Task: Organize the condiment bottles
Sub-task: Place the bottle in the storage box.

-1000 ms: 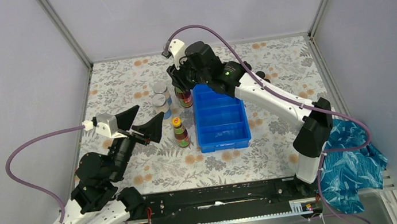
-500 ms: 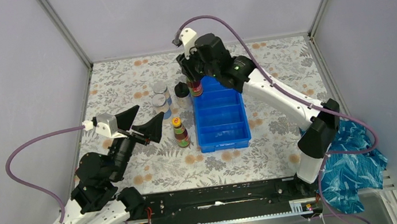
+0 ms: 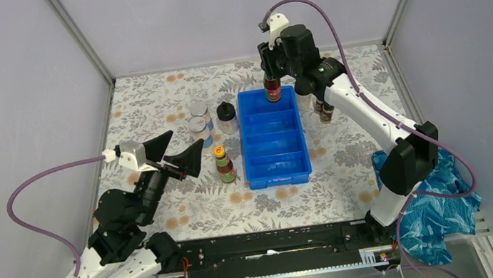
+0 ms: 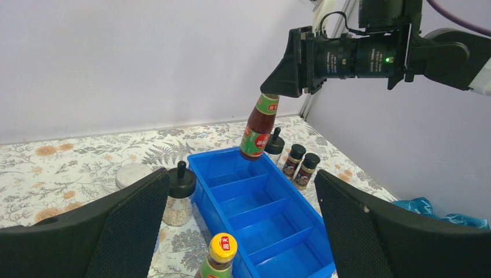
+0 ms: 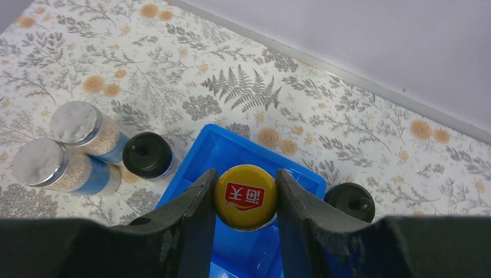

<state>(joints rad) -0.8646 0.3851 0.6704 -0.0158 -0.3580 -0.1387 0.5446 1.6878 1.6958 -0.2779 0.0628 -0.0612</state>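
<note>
"Two grippers: what has each got?"

"Starting at the left, the left gripper [image 3: 182,146] has nothing. Its fingers stand wide apart above the floral table [image 3: 151,94], pointing toward the bottles."

"And the bottles on that side?"

"Two silver-lidded jars [image 3: 197,125] stand close together, upright. Just right of them, nearer the arms, is a standing red bottle [image 3: 225,165] with a yellow cap, beside the left wall of the blue tray [image 3: 274,151]. Farther back, a clear bottle [image 3: 226,116] with a black domed cap stands by the tray's far left corner."

"Anything in the tray?"

"Its four compartments hold no bottle. Above the far one hangs the held red bottle [image 4: 257,128], slightly tilted, its base clear of the tray floor."

"Held how?"

"By the cap. The right gripper [image 5: 245,196] reaches in from the right, and its fingers [image 5: 200,202] press on either side of the yellow lid."

"Right of the tray?"

"A second clear bottle [image 4: 274,145] stands just outside the far right corner, and the two short dark jars [image 3: 327,111] stand together beside it — all upright on the table."
</note>
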